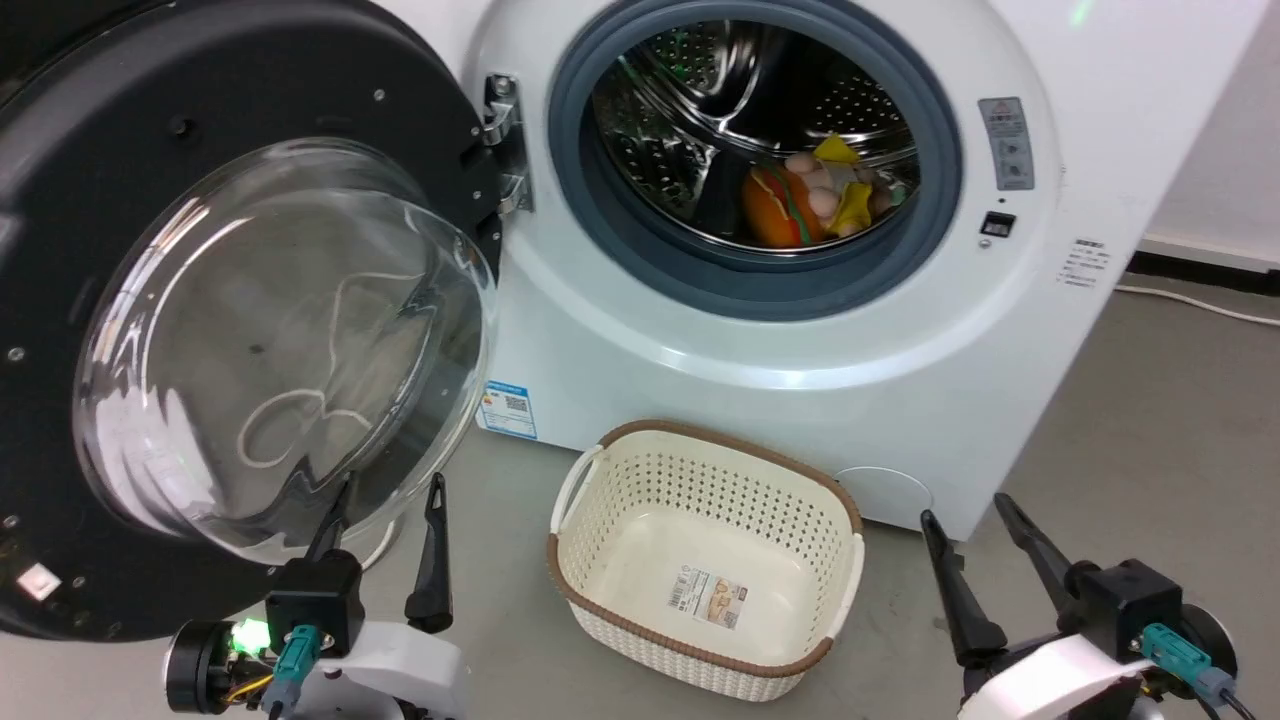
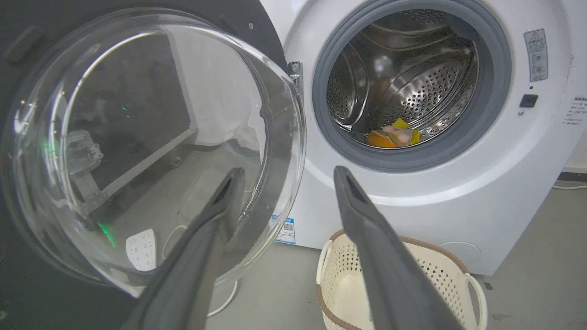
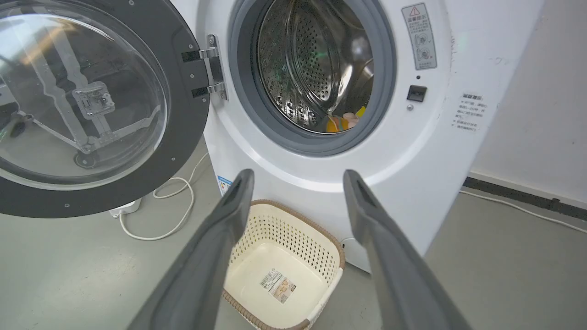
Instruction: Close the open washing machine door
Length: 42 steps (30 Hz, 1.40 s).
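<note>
The left claw point(image 1: 392, 482) is open and empty. It is raised low in front of the door point(image 1: 150, 100), and its fingers point up at the lower edge of the glass bowl point(image 1: 280, 340). In the left wrist view one finger lies across the bowl, but I cannot tell whether it touches the glass. Being nearest the door, this claw looks like the one meant to move it.

The right claw point(image 1: 965, 507) is also spread and holds nothing. It waits well to the right, near the machine's point(image 1: 800, 340) lower corner and away from the door.

The door stands wide open at the left of the machine, hanging from its hinge point(image 1: 505, 140) beside the drum opening point(image 1: 750, 140). Its inner face and bulging bowl are turned toward the robot. Pushing on that face would probably only open the door wider. The claw likely has to reach round the free rim, or hook it, to bring the door across to the right.

Soft toys point(image 1: 800, 200) lie in the drum, well inside the grey ring, so they should not catch the bowl. An empty basket point(image 1: 720, 437) sits on the floor point(image 1: 1150, 420) just before the machine, below the opening. It looks low enough for the door to pass over, though that is not certain. A white cable point(image 3: 174, 220) trails on the floor under the door.
</note>
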Tool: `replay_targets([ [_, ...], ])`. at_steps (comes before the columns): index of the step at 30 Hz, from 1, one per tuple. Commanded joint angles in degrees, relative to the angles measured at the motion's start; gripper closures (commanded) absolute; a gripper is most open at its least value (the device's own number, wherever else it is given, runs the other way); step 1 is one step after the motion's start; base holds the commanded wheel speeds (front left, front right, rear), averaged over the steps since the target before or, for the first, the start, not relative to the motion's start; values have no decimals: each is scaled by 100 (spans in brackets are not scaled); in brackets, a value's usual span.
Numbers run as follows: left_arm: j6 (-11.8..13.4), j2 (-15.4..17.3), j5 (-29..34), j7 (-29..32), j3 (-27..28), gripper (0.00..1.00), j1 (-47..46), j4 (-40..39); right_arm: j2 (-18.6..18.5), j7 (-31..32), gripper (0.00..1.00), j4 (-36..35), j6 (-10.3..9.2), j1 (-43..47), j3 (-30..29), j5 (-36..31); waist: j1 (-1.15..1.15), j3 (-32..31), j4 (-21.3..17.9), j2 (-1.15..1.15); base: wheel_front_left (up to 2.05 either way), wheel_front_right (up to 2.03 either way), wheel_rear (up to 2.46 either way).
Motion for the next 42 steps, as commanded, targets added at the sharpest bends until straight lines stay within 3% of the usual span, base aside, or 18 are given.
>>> replay_targets([
  [1,41,26,-39,-55,7,0,69,-37,5,-50,0,36,2,-65,33,62,0,11,48,0,0,0,0],
  [38,142,-4,-73,-498,58,0,216,-203,9,-493,0,396,3,-253,473,387,0,75,965,0,0,0,0],
  [39,133,-5,-76,-510,54,20,221,-200,9,-505,0,404,3,-253,480,397,0,76,989,0,0,0,0],
  [40,116,-5,-93,-522,50,70,222,-208,9,-517,0,412,3,-253,487,407,0,77,1014,0,0,0,0],
  [41,99,-6,-108,-534,49,100,219,-224,9,-529,0,419,3,-252,496,416,0,79,1039,0,0,0,0],
  [42,82,-6,-113,-546,49,100,215,-247,9,-541,0,425,3,-251,504,424,0,81,1065,0,0,0,0],
])
